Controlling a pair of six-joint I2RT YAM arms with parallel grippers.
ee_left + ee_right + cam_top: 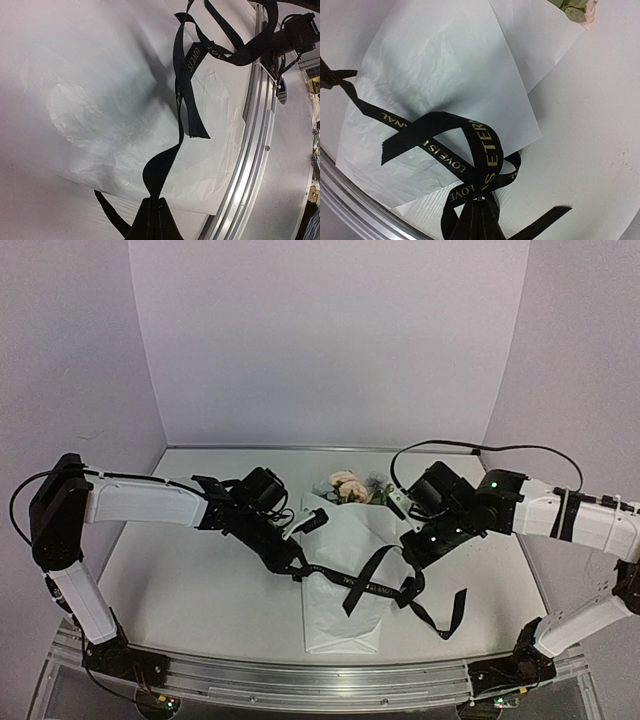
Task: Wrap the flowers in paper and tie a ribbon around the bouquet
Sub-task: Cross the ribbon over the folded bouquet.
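Top external: ribbon point(365, 586) stretched across the paper point(340, 625), between left pincer point(299, 566) and right pincer point(413, 583). Flowers point(348, 486) at the paper's far end. Pale worktop point(200, 590), plain lilac walls point(330, 340).
Left wrist: pincer pressed together on a ribbon end; metal rail point(257, 130) beside the paper.
Right wrist: pincer pinching the ribbon loop over the paper.

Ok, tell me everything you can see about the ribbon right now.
The ribbon is a long, narrow black fabric band with pale gold lettering. It spans slack over the white paper, pinched by the left gripper at one point and by the right gripper at another, where it curls into a loop. Cut ends trail over the paper and onto the table.
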